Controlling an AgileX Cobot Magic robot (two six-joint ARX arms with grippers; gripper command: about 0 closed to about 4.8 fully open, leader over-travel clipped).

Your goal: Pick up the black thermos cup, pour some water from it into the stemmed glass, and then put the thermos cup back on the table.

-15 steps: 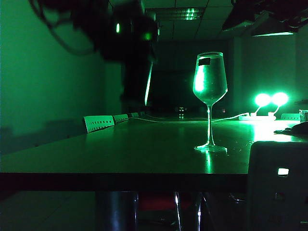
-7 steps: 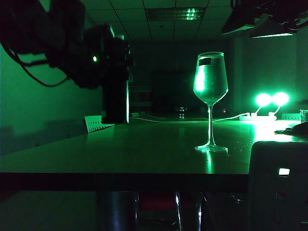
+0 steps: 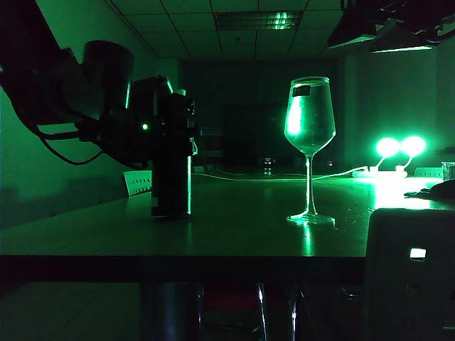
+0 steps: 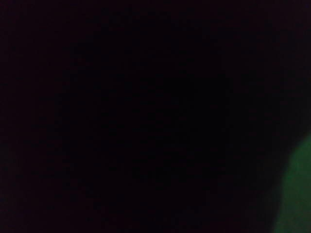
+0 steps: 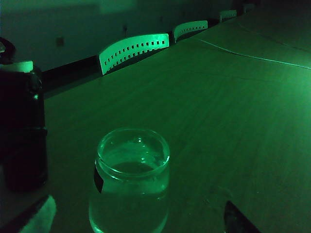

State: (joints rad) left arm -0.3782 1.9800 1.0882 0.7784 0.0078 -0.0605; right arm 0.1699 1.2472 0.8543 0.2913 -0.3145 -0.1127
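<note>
Lowered since a second ago, the black thermos cup (image 3: 171, 186) now stands on the table (image 3: 234, 227), well left of the stemmed glass (image 3: 310, 149). Around it sits the left gripper (image 3: 168, 135), its grip unreadable in the dark. White chairs (image 5: 133, 50) line the far edge. The right gripper (image 5: 138, 221) hangs open above the glass; the left wrist view is black.

- The left arm (image 3: 71, 92) is big and black, with round, fat parts.
- A thin black cable (image 3: 60, 153) loops under it.
- A tiny green light (image 3: 145, 127) glows near the left gripper (image 3: 170, 124).
</note>
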